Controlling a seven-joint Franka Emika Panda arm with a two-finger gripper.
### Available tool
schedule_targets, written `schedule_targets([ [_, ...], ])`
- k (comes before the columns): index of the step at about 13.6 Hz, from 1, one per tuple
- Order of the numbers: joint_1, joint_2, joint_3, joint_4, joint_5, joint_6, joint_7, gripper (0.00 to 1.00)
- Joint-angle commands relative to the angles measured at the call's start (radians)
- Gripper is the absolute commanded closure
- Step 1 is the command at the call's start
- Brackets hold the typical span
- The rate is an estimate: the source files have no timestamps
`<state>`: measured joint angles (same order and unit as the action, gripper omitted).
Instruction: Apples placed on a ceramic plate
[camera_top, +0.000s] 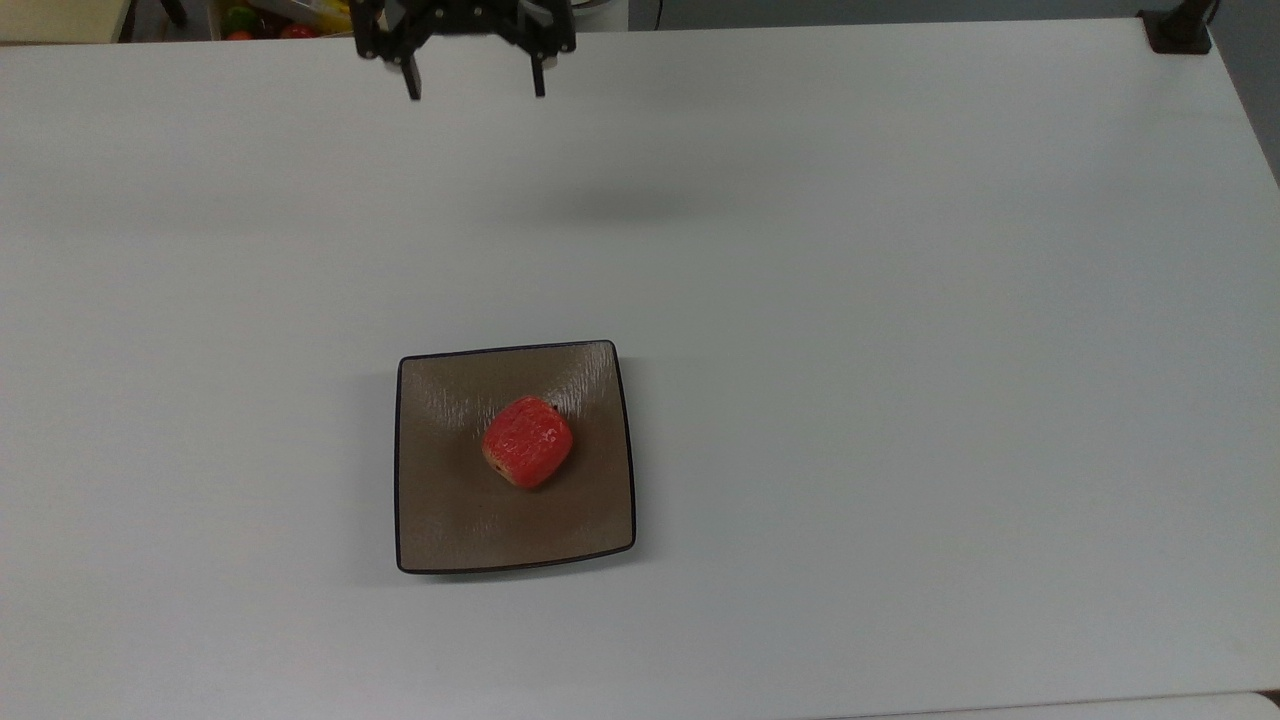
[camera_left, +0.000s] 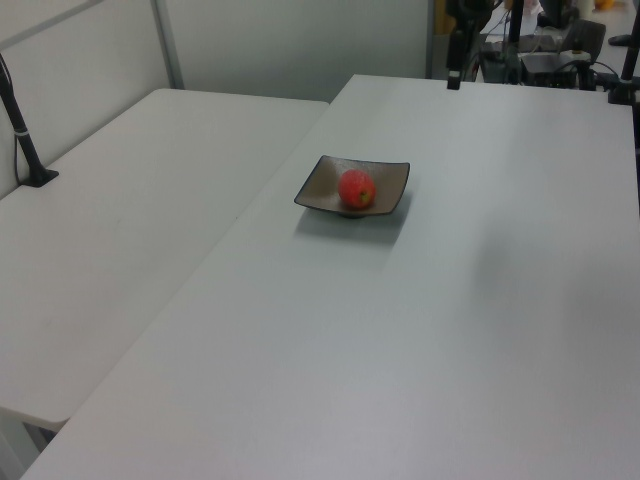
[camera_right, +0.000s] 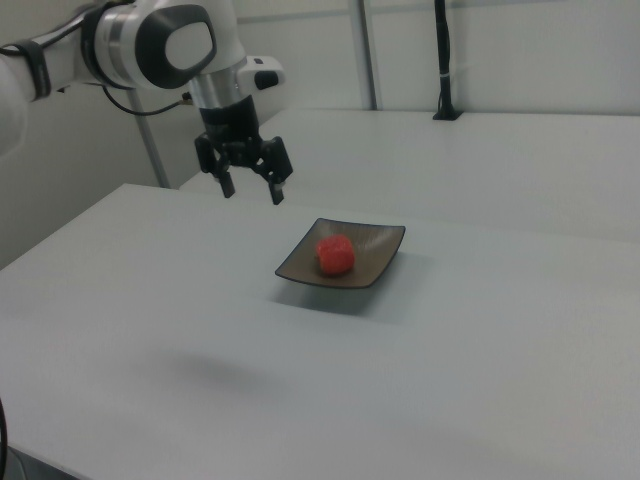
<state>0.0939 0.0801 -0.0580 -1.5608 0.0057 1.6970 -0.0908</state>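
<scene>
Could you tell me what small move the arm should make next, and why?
Probably none beyond holding clear of the table: the apple rests near the middle of the ceramic plate, and the gripper hangs open and empty, apart from both.

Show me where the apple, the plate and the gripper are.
apple (camera_top: 527, 441), top view, middle of its red top.
plate (camera_top: 440, 520), top view, bare brown surface near a corner.
gripper (camera_right: 250, 187), right view, midway between its open fingertips.

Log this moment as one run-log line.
apple: resting on plate | gripper: open, empty, raised clear of plate | task: looks complete
</scene>
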Motion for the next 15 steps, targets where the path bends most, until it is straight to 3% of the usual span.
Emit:
schedule_targets([
  [1, 0.007, -0.046, 0.003, -0.082, 0.036, -0.037, 0.045, 0.00],
  [3, 0.007, -0.046, -0.005, -0.103, 0.084, -0.005, 0.054, 0.00],
  [11, 0.007, -0.059, -0.008, -0.111, 0.082, 0.015, 0.068, 0.00],
  [15, 0.010, -0.054, 0.000, -0.136, -0.010, 0.092, 0.138, 0.00],
])
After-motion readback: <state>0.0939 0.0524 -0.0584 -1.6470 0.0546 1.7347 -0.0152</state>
